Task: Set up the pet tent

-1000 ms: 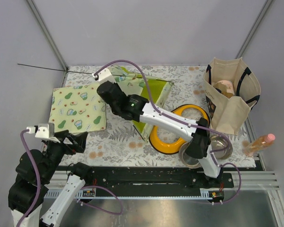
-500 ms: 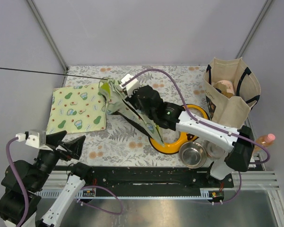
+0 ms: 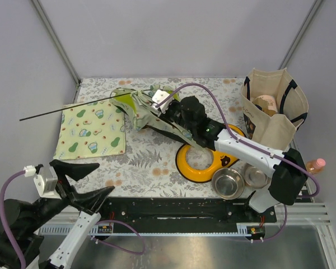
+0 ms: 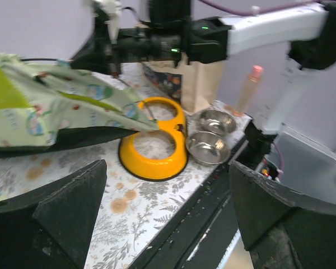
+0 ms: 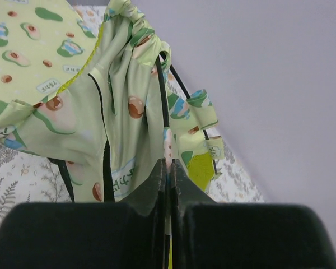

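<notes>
Pale-green avocado-print fabric hangs bunched and collapsed from my right claw [image 5: 168,165], so the pet tent [image 3: 137,106] is nowhere near standing. It sits over the far middle of the tabletop [image 3: 151,168], between the matching mat [image 3: 92,129] and the orange feeder [image 3: 199,159]. That claw is pinched fully closed on a thin fold of cloth, perhaps with a pole inside it; I cannot tell which. A hold that slim is my first worry, since the weight of the hanging panels could pull the fold out and drop the tent. One black pole [image 3: 67,108] juts far out to the left over the mat, its tip close to the side wall [image 3: 22,84]. If I swing or lift, it could strike that wall, bend, or slide out of its sleeve. The tent's lower edge trails close to the feeder, so a drag that way might catch its rim and shove it. My left claw [image 3: 87,182] stands wide, holding nothing, high at the near edge and well apart from the tent, so nothing backs up the grip if it fails.
</notes>
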Robot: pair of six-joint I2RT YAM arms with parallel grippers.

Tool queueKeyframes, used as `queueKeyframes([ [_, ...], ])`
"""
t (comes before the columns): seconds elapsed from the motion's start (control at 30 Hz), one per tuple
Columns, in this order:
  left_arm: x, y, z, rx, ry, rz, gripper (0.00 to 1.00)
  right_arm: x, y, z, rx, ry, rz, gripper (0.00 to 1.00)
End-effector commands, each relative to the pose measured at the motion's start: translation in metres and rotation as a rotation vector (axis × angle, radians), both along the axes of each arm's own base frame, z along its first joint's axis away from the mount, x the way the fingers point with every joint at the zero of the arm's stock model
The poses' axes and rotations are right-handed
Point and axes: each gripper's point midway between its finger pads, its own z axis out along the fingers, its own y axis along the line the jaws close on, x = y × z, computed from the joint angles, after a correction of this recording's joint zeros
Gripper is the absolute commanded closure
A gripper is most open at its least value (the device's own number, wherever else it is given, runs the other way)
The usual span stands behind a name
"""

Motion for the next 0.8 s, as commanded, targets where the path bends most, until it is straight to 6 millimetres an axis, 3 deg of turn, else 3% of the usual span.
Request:
queueKeyframes([
  [0.0,-0.052,-0.018,0.028,-0.003,-0.2,-0.257,0.07,0.017,0.007,0.066,0.055,-0.22,0.067,1.0],
  [0.13,-0.071,-0.023,0.031,0.003,-0.242,-0.351,0.07,0.034,0.017,0.058,-0.02,-0.28,0.145,1.0],
  [0.27,-0.089,-0.029,0.031,0.017,-0.264,-0.463,0.07,0.065,0.02,0.041,-0.097,-0.386,0.146,1.0],
  [0.43,-0.106,-0.032,0.026,0.052,-0.303,-0.564,0.07,0.112,0.018,0.007,-0.177,-0.486,0.092,1.0],
  [0.53,-0.109,-0.031,0.027,0.058,-0.337,-0.562,0.07,0.129,0.017,-0.01,-0.191,-0.502,0.041,1.0],
  [0.6,-0.104,-0.03,0.03,0.05,-0.337,-0.53,0.07,0.131,0.014,-0.016,-0.17,-0.51,0.012,0.8],
  [0.63,-0.102,-0.029,0.032,0.045,-0.338,-0.514,0.07,0.13,0.011,-0.019,-0.153,-0.502,0.0,0.45],
  [0.67,-0.099,-0.029,0.034,0.039,-0.334,-0.5,0.07,0.127,0.008,-0.014,-0.119,-0.503,-0.013,0.16],
  [0.7,-0.095,-0.029,0.035,0.03,-0.326,-0.481,0.07,0.124,0.003,-0.012,-0.094,-0.497,-0.025,0.01],
  [0.77,-0.088,-0.027,0.042,0.007,-0.32,-0.432,0.07,0.112,-0.005,-0.005,-0.053,-0.471,-0.03,0.0],
])
